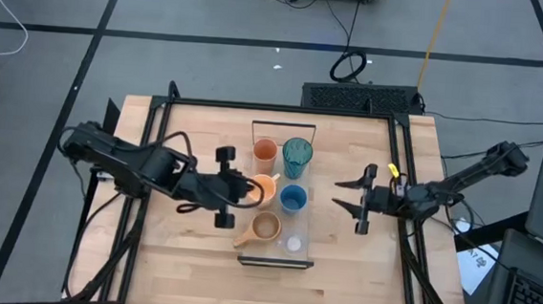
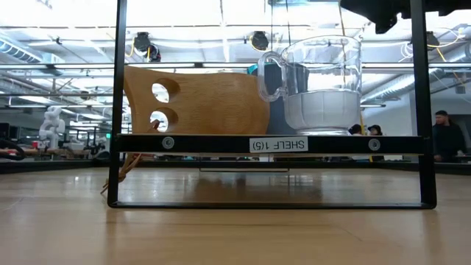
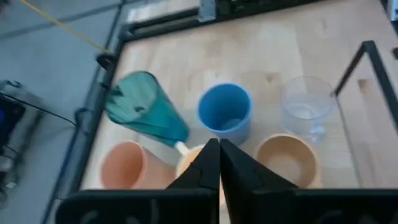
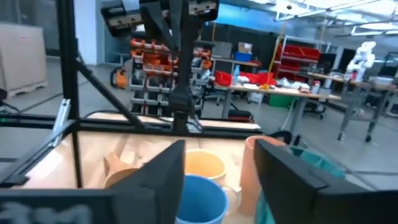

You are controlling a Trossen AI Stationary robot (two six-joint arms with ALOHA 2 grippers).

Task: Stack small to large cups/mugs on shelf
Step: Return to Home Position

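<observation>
place: robotics lab | evidence: parts-bin racks | workbench | white robot

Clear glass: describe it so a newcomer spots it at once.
The shelf lies mid-table. At its end opposite the teal tumbler, the clear glass stands beside the tan mug, on the right arm's side. It is the only colourless cup.

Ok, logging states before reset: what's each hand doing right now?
Left hand: closed, holding nothing.
Right hand: open, empty.
</observation>
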